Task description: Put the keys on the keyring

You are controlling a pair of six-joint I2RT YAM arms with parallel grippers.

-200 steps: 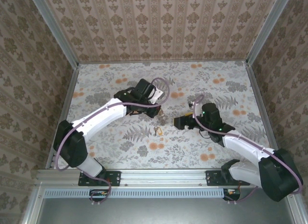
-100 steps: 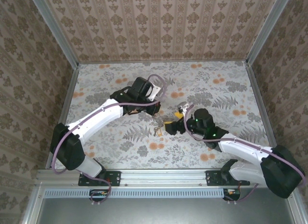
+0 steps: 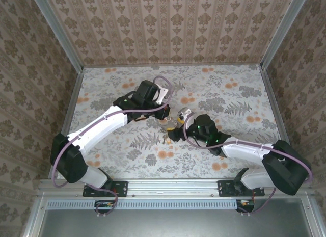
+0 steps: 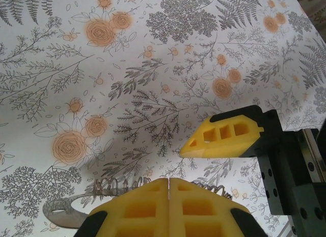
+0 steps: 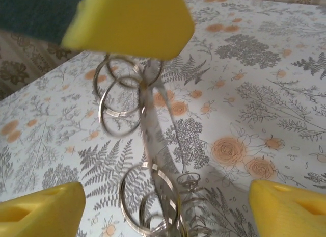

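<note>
My left gripper (image 3: 167, 118) (image 4: 168, 182) is shut on the keyring (image 5: 101, 108), a set of linked silver split rings hanging from its yellow pad (image 5: 130, 23). Down from those rings hangs a flat silvery blade, one of the keys (image 5: 149, 125), ending in more rings and a small wire coil (image 5: 121, 199) near the tabletop. That lower cluster shows as a pale speck (image 3: 166, 140). My right gripper (image 3: 171, 133) (image 5: 163, 206) is open, with one yellow finger on each side of the lower rings and touching nothing. One of those fingers (image 4: 224, 137) sits just beyond the left pads.
The table (image 3: 234, 94) has a floral fern-print cover and is enclosed by patterned walls (image 3: 168, 28) with metal corner posts. Both arms meet at the table's middle, close together. A metal rail (image 3: 163, 188) runs along the near edge.
My right gripper has swung left and come up to the hanging rings, and its jaws have narrowed slightly. The left gripper has risen a little, still shut.
</note>
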